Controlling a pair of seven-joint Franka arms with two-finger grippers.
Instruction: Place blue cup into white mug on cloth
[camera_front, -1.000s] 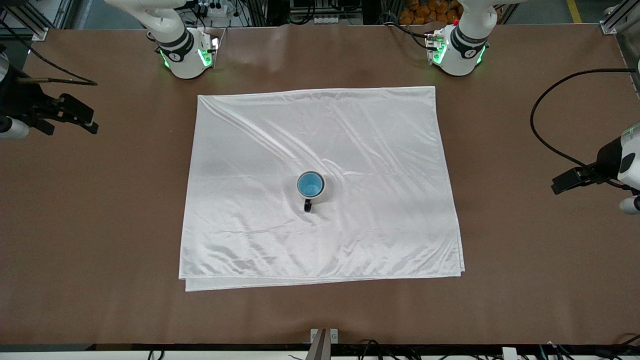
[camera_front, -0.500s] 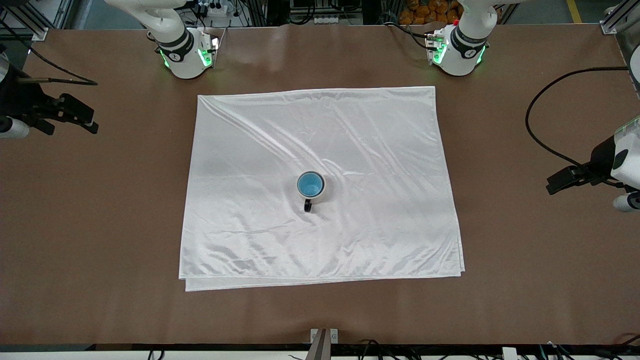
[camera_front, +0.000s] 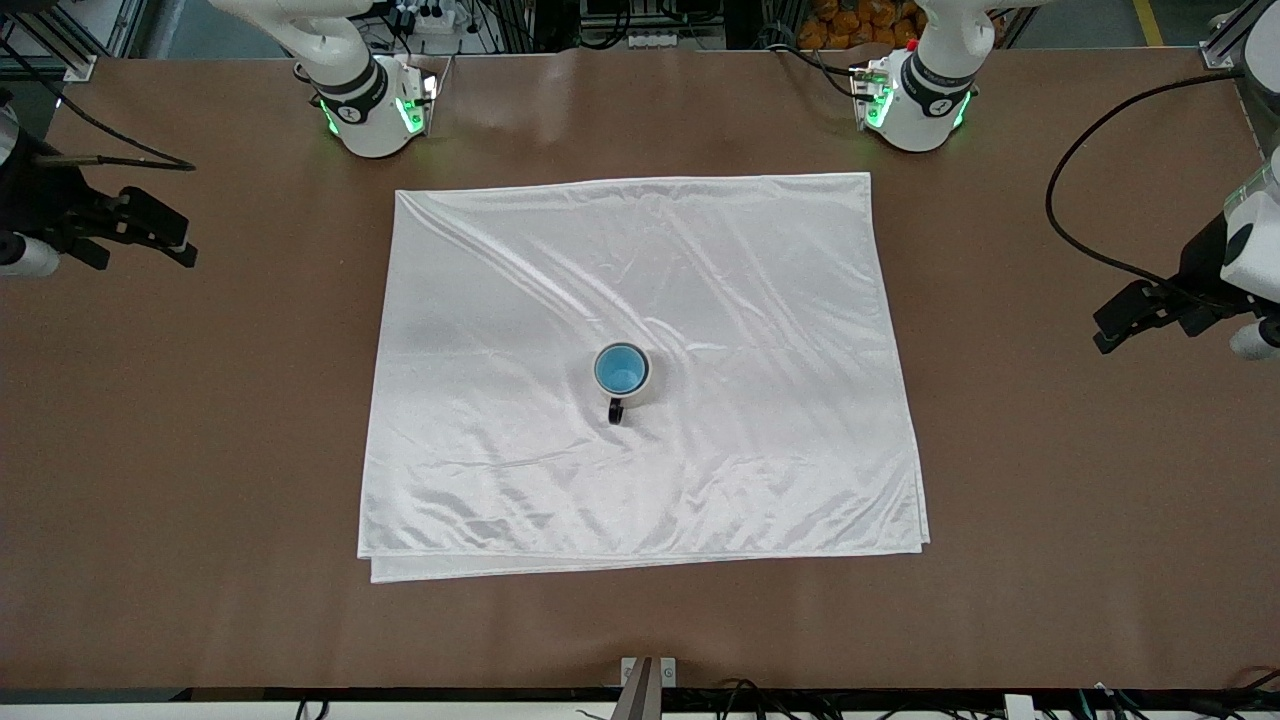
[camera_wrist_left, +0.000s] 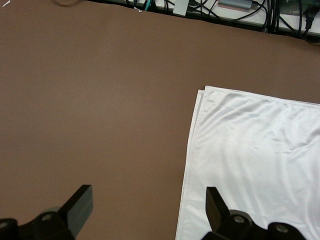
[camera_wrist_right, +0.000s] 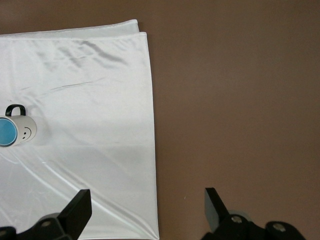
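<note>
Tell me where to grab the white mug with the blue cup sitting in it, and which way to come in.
Probably come straight down and close the fingers across the white mug body, not the rim. It stands upright on the cloth with open space around it. The blue cup fills its mouth, leaving no room inside. Its small dark handle points toward the front camera, so pinch on the two sides clear of it.
</note>
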